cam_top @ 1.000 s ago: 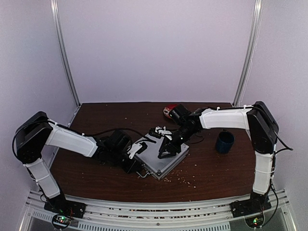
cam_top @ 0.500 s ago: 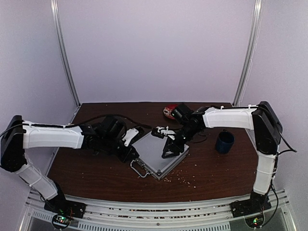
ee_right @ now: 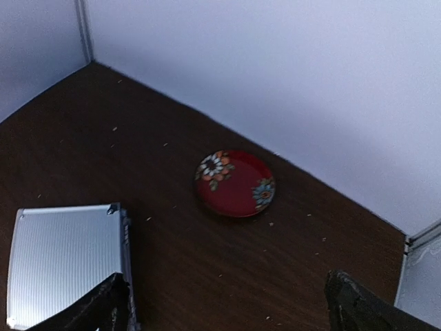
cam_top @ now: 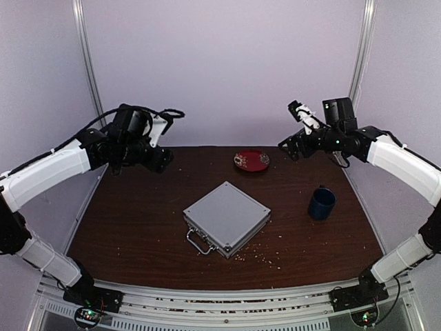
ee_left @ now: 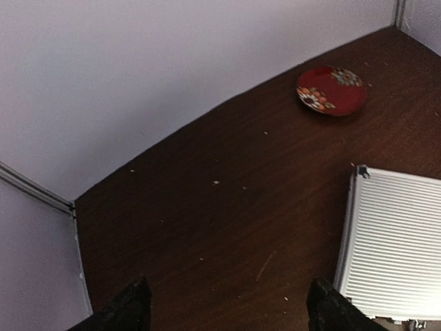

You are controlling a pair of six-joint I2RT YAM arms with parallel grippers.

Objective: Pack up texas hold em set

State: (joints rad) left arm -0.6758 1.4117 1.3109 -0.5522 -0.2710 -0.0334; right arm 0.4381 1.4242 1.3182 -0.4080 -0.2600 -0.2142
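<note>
Two arm bases stand on the metal rail (cam_top: 220,298) along the near edge of the bench (cam_top: 131,238). Just past it, pale crumbs (cam_top: 265,256) lie scattered on the dark wood by the near right corner of the case (cam_top: 227,218). The silver case lies flat and shut in the middle of the bench, turned so one corner points at the rail. Its handle (cam_top: 198,241) sticks out from the near left edge. Bare wood runs all round it, widest on the left. A dark blue mug (cam_top: 322,203) stands upright to the right, well apart from the case and near the bench's right edge. Farther back, a red flowered plate (cam_top: 251,160) sits close to the back wall (cam_top: 220,69).

Both arms are held high over the far corners. The left claw (cam_top: 160,158) hangs above the back left, its fingers (ee_left: 131,310) spread with nothing between them. The right claw (cam_top: 291,146) hangs above the back right, also spread wide and gripping nothing.
</note>
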